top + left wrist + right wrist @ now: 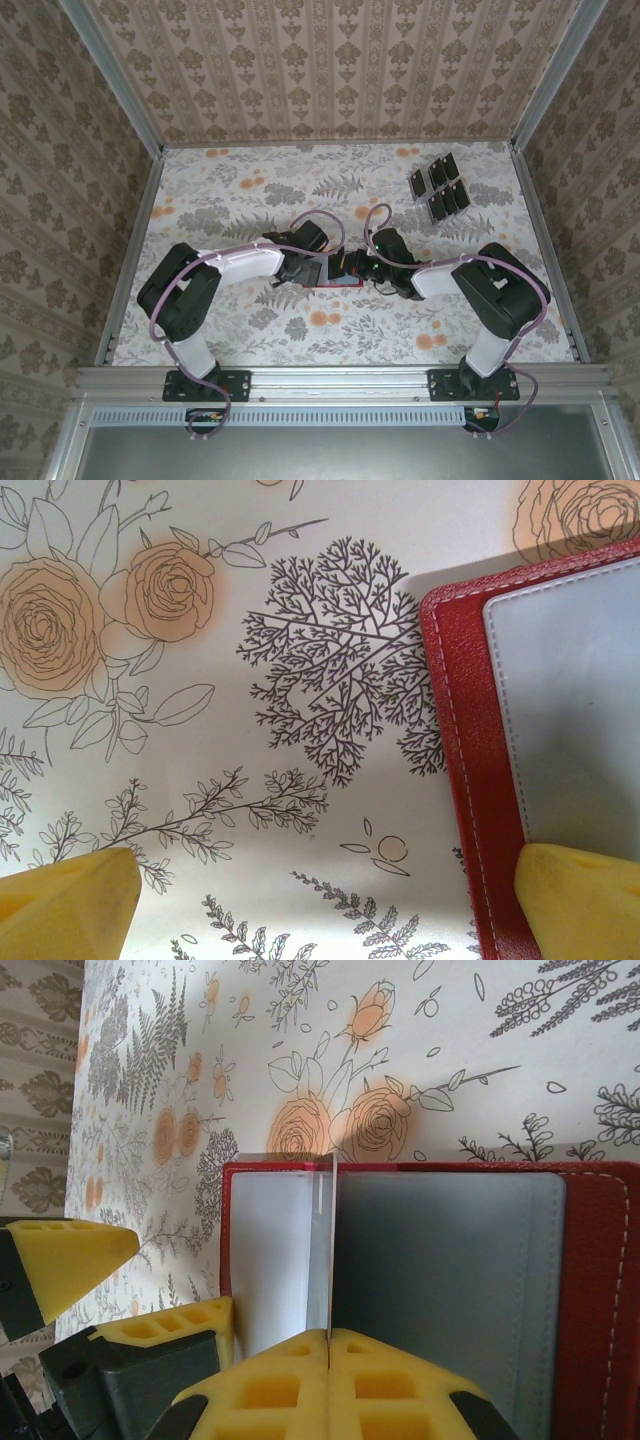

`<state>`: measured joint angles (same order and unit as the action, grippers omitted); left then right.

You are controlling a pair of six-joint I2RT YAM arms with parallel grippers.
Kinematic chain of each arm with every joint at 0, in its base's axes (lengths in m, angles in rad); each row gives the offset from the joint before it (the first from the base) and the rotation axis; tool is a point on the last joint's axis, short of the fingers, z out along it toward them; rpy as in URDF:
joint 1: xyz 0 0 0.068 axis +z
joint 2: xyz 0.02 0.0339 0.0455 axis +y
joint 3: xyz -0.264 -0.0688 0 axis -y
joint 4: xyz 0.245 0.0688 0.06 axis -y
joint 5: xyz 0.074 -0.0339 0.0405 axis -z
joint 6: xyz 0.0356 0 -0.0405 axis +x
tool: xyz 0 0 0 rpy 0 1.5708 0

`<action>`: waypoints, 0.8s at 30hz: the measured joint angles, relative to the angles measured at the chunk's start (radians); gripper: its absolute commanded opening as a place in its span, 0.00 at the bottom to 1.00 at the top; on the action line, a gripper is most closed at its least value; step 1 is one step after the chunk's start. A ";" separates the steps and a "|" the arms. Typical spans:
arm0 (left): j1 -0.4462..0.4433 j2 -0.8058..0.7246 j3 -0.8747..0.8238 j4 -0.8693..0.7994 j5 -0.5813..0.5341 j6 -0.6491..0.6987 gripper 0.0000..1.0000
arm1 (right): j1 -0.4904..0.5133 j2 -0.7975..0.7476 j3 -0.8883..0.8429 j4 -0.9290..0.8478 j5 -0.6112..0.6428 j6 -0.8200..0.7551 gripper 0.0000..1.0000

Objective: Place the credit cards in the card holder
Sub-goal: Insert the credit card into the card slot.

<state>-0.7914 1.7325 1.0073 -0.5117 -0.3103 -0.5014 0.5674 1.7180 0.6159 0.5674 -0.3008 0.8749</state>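
We see the card holder point(338, 283) open mid-table point(230, 200), grey-blue inside up, long axis left–right between the arms. Right gripper point(330, 1340): jaws pressed together on a thin sheet point(331, 1250) standing edge-on over the inside. Card or flap, we cannot tell; probably working a pocket. Left gripper point(325, 885): jaws wide apart, straddling the holder's red edge, likely steadying it. Credit cards point(438, 188) sit far right, well apart.

the table point(240, 200), covered in a print of orange roses and grey ferns, carries the red card holder point(430, 1260) lying open near its middle. the black credit cards point(440, 187) lie clustered well beyond the card holder, far right.
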 measured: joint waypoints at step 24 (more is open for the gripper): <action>0.000 0.000 0.000 0.000 0.000 0.000 1.00 | -0.011 0.016 -0.055 0.094 -0.024 0.023 0.00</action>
<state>-0.7914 1.7325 1.0073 -0.5117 -0.3103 -0.5014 0.5564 1.7340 0.5610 0.6617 -0.3244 0.8982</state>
